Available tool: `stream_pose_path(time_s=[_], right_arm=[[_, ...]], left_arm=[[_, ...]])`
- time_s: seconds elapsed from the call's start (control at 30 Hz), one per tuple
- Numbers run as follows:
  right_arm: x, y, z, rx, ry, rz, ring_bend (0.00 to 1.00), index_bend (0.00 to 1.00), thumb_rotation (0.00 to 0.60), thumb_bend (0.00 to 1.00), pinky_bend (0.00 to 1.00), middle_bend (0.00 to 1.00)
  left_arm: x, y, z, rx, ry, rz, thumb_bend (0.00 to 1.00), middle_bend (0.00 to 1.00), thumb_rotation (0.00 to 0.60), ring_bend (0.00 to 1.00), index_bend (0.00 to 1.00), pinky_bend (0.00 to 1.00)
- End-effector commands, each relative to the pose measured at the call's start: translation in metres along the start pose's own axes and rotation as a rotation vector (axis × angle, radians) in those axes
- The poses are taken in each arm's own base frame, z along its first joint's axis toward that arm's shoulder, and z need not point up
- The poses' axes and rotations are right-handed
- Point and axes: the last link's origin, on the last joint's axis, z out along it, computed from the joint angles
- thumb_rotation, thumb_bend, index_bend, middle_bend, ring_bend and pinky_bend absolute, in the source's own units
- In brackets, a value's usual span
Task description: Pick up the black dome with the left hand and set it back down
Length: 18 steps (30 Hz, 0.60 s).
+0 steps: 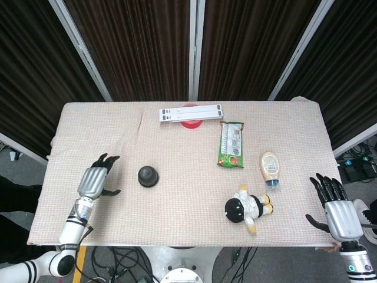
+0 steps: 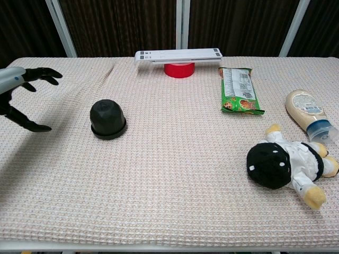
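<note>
The black dome (image 1: 147,175) stands upright on the woven cloth, left of the table's middle; in the chest view the black dome (image 2: 107,119) is at left centre. My left hand (image 1: 96,180) hovers open to the left of the dome, fingers spread, a short gap from it; the chest view shows the left hand (image 2: 20,95) at the left edge with thumb and fingers apart. My right hand (image 1: 337,207) hangs open off the table's front right corner and holds nothing.
A panda plush (image 1: 246,207) lies front right, with a sauce bottle (image 1: 270,167) and a green snack pack (image 1: 231,144) behind it. A white bar (image 1: 191,112) rests on a red roll (image 1: 191,122) at the back centre.
</note>
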Motion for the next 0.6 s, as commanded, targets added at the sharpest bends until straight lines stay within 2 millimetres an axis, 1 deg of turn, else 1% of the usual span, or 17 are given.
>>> stream_pose_path(time_s=[0.03,0.47,0.6], right_arm=[[0.000,0.001,0.000,-0.002,-0.001,0.000,0.00,0.00,0.600,0.07,0.00,0.00],[-0.001,0.006,0.000,-0.003,0.009,0.003,0.00,0.00,0.600,0.08,0.00,0.00],[-0.003,0.009,0.001,-0.013,0.005,0.001,0.00,0.00,0.600,0.08,0.00,0.00]], left_arm=[[-0.006,0.008,0.008,-0.019,-0.013,0.003,0.00,0.14,0.600,0.05,0.10,0.20],[-0.033,0.034,0.034,-0.041,-0.101,-0.069,0.00,0.14,0.600,0.05,0.10,0.19],[-0.036,0.040,0.041,-0.052,-0.125,-0.078,0.00,0.14,0.600,0.05,0.10,0.19]])
